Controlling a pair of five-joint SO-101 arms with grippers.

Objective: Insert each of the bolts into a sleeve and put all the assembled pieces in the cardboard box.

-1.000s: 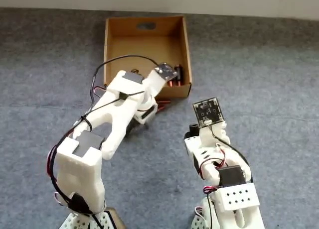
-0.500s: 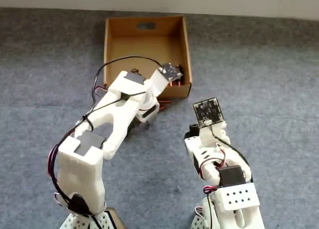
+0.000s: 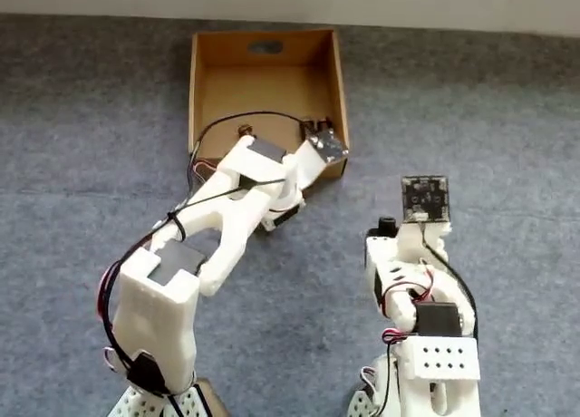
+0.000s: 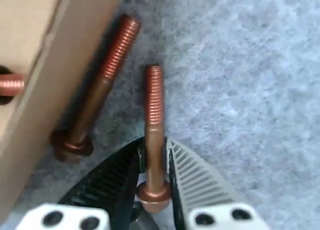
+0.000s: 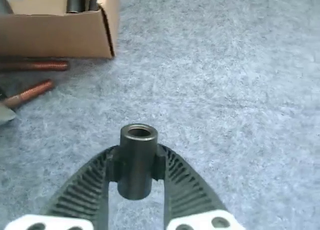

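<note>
Arms (image 3: 227, 219) shifted rightward; left end effector (image 4: 156, 149) clamps bolt (image 4: 154, 100), right end effector (image 5: 136, 159) holds sleeve (image 5: 135, 177)

Bolts (image 4: 154, 115) copper; sleeve (image 5: 136, 162) black; cardboard box (image 3: 254, 95) tan; carpet (image 3: 507, 118) mottled grey; arms (image 3: 159, 317) white.

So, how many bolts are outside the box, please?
2: one bolt in the left gripper, another bolt on the carpet beside the box; the arm may hide others.
</note>
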